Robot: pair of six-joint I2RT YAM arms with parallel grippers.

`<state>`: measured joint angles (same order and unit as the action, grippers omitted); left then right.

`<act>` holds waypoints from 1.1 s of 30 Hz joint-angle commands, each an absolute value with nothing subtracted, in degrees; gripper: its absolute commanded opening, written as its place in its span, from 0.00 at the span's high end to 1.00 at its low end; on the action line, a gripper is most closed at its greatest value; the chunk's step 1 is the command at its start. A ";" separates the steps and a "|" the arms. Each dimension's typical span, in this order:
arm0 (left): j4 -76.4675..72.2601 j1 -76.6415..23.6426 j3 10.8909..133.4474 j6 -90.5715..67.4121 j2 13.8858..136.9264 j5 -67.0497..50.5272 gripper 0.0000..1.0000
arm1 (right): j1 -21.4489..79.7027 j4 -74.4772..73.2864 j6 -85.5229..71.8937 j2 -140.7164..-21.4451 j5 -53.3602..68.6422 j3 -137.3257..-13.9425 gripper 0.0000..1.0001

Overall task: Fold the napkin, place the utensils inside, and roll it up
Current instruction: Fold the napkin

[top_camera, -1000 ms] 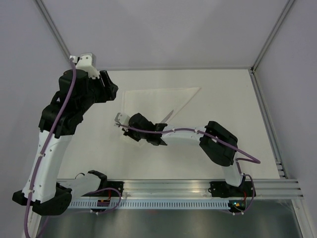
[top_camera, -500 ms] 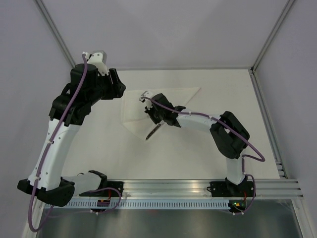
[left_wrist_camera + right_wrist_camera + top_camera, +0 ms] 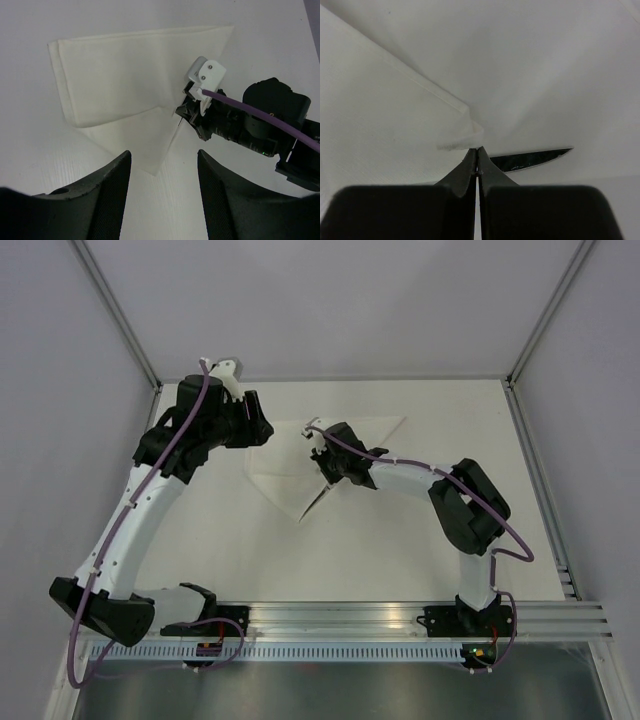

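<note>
Bench: you are working on a cream bench (image 3: 450, 540) with pale walls closing it in on three sides.
Right end effector: the right end effector (image 3: 477, 152) is pinching shut on a corner of cloth, the fingers pressing together with no gap showing.
Napkin: the napkin (image 3: 280, 465) is lying as a folded triangle at the far middle of the bench, and its near flap is rising to the pinching tips.
Utensil: one knife blade (image 3: 530, 159) is peeking out just beyond the lifted fold. You are not seeing any other cutlery.
Left end effector: the left end effector (image 3: 162, 155) is hovering wide and empty above the napkin's left side, touching nothing.
Step in hand: you are probably drawing the flap over the knife, so the rolling is not yet begun.
Next move: you are likely needing to carry the corner across, lay it flat without dragging the blade, then let go. The left end effector could come down to pin the cloth.
</note>
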<state>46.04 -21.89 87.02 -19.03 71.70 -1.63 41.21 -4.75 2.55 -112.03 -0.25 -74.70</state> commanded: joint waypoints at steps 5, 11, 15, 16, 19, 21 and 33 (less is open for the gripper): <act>37.81 -22.59 77.45 -28.65 73.91 -7.29 0.39 | 39.29 -3.43 0.88 -112.32 -0.18 -74.27 1.00; 32.79 -23.47 70.42 -30.58 76.63 -8.61 0.40 | 38.23 -4.22 0.18 -113.99 2.20 -74.88 0.99; 29.36 -24.17 67.33 -31.11 78.57 -9.14 0.40 | 37.01 -5.80 0.18 -114.87 3.43 -75.58 0.97; 29.01 -24.43 66.89 -31.11 78.92 -9.23 0.40 | 36.57 -6.32 -1.13 -115.13 3.86 -75.93 0.94; 27.52 -24.96 65.66 -31.29 80.50 -9.49 0.40 | 34.55 -8.26 -2.02 -115.75 5.97 -76.82 0.89; 26.90 -25.22 65.13 -31.29 81.38 -9.58 0.40 | 32.97 -9.14 -2.28 -115.49 7.03 -76.99 0.84; 23.20 -27.16 64.42 -31.73 86.40 -10.46 0.41 | 25.15 -12.83 -3.16 -112.33 11.78 -78.31 0.63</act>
<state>25.47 -26.74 64.42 -26.79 85.71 -9.34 26.50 -11.14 -2.00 -115.20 9.89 -75.99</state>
